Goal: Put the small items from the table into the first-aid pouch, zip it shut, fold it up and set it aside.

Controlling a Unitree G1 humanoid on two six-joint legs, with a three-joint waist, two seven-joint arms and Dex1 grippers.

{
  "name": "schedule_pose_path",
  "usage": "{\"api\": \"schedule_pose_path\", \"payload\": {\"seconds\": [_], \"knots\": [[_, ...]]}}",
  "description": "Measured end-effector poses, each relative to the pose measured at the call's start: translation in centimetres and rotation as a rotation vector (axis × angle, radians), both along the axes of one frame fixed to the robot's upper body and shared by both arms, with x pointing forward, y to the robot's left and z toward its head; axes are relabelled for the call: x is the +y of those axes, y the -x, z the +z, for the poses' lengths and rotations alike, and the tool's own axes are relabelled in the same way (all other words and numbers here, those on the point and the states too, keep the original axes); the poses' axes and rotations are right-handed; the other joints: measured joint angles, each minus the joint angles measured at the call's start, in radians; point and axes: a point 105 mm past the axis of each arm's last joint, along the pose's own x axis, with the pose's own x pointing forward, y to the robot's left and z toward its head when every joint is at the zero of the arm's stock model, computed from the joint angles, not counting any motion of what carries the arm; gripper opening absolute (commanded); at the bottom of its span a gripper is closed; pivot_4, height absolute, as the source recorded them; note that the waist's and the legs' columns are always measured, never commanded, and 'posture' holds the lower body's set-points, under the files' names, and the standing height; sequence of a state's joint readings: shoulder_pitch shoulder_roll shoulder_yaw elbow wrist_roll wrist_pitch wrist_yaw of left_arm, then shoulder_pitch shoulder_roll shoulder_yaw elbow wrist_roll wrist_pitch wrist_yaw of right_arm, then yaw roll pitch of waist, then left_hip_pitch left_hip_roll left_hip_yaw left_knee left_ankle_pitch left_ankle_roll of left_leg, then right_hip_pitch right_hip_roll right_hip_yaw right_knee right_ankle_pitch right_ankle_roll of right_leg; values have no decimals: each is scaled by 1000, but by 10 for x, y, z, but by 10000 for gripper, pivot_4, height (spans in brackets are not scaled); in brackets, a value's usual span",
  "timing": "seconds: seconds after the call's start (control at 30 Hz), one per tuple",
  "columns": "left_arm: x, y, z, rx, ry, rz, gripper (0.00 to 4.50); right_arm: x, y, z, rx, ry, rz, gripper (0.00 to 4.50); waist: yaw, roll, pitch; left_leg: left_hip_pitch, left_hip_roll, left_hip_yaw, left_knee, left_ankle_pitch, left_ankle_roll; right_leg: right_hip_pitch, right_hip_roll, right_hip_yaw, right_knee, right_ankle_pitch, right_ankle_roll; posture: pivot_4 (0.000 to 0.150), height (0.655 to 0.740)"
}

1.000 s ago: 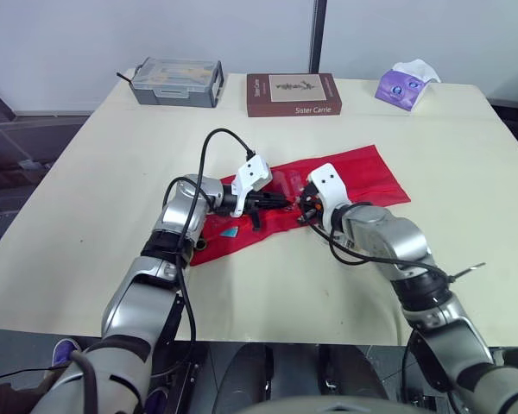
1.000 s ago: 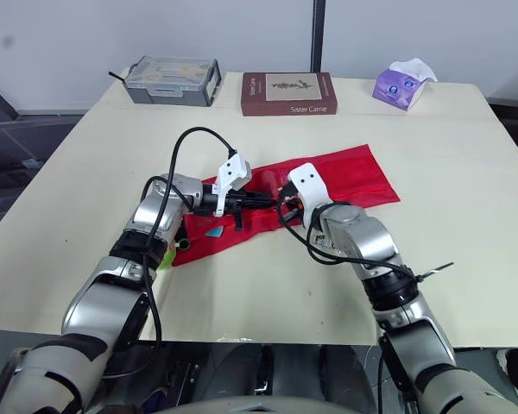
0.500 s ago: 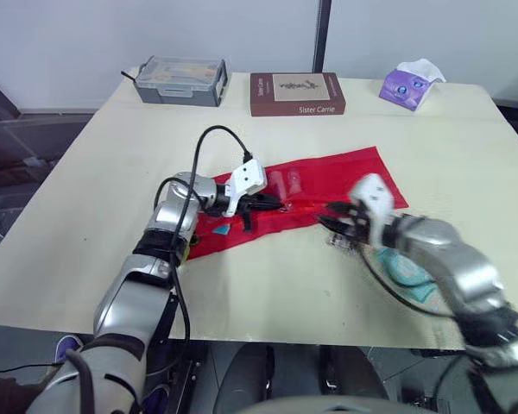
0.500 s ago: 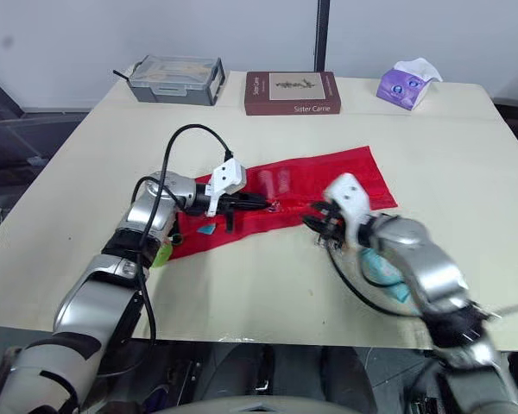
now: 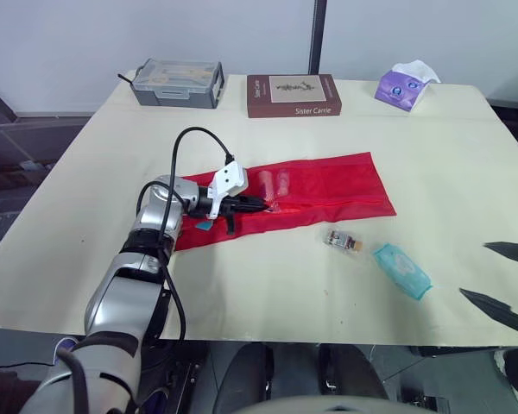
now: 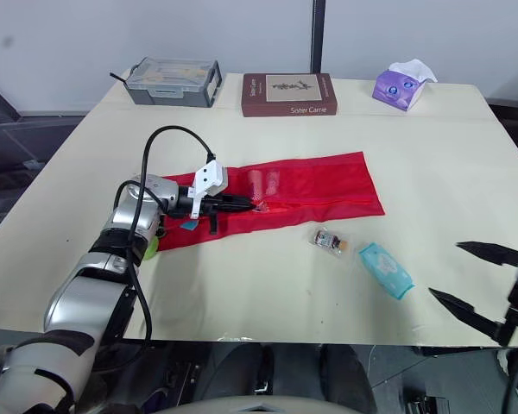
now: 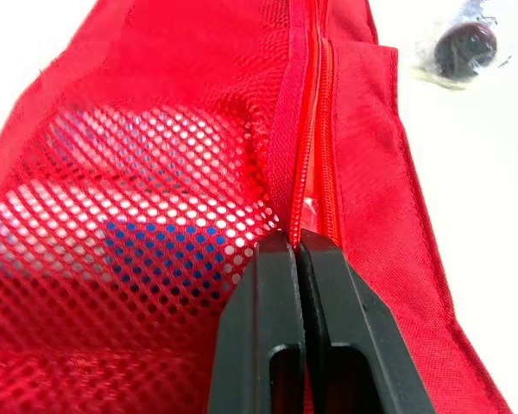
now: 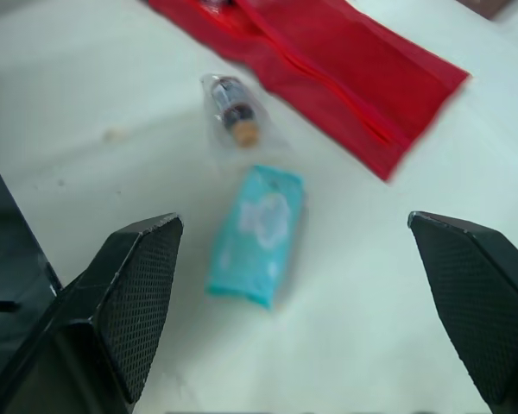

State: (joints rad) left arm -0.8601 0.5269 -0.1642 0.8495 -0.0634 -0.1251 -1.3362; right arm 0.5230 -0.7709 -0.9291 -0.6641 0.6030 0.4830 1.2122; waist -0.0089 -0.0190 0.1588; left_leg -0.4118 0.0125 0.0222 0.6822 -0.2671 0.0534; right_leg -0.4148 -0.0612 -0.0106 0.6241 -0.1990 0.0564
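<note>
Lab test room, plainly furnished
Cream table (image 5: 112, 155) before a blank white wall (image 5: 155, 34); grey plastic case (image 5: 176, 82), book (image 5: 293, 94) and tissue pack (image 5: 404, 84) line its far edge

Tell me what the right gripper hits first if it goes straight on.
Probably the teal packet, which lies in line with the open right gripper; the small bottle and red pouch lie beyond. Its height above the table is unclear.
</note>
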Motion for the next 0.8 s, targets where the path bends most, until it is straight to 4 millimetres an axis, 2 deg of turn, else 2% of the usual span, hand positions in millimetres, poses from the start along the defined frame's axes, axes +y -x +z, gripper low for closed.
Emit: {"api": "schedule_pose_path", "payload": {"seconds": [0.13, 0.27, 0.53, 0.6, 0.67, 0.7, 0.73, 0.8], "knots": [[9, 5, 0, -44, -30, -59, 0, 3, 7, 4, 2, -22, 32, 44467, 1, 0, 0, 0, 0, 0, 0, 0, 0, 0, -1, 0, 0, 0, -4, 1500, 7400], [9, 13, 3, -73, -62, -173, 0, 14, 8, 10, -29, -40, 73, 44467, 10, 0, 0, -1, 0, 0, 0, 0, 0, 0, -1, 0, 0, -1, -5, 1500, 7400], [14, 3, 18, -104, -124, -185, 0, 26, 1, 22, -94, -57, 79, 44467, 24, -1, 0, -1, -1, 0, 1, 0, 0, 0, -1, 0, -1, 0, -3, 1500, 7400], [14, 2, 21, -87, -120, -177, 5968, 31, 0, 22, -96, -66, 88, 45000, 24, -1, 0, -2, -1, -1, 1, 0, 0, 0, -1, -1, -1, 0, -3, 1500, 7400], [14, 1, 23, -72, -114, -171, 9178, 34, -1, 21, -94, -74, 94, 45000, 24, -1, 0, -2, -1, -1, 1, 0, 0, 0, -1, -1, -1, 1, -2, 1500, 7400], [14, 1, 24, -68, -112, -168, 15163, 35, -1, 20, -93, -77, 97, 45000, 24, -1, 0, -2, -1, -1, 1, 0, 0, 0, -1, -1, -1, 1, -2, 1500, 7400], [18, -2, 32, -25, -55, -116, 15934, 37, -2, 20, -96, -90, 96, 45000, 23, -1, 1, -2, -1, -1, 1, 0, 0, 0, -1, -1, -1, 1, -2, 1500, 7400], [24, -2, 44, 9, 5, -56, 24839, 38, -1, 19, -101, -94, 92, 45000, 21, -1, 0, -1, 0, -1, 1, 0, 0, 0, -1, -1, 0, 1, -1, 1500, 7400]]}}
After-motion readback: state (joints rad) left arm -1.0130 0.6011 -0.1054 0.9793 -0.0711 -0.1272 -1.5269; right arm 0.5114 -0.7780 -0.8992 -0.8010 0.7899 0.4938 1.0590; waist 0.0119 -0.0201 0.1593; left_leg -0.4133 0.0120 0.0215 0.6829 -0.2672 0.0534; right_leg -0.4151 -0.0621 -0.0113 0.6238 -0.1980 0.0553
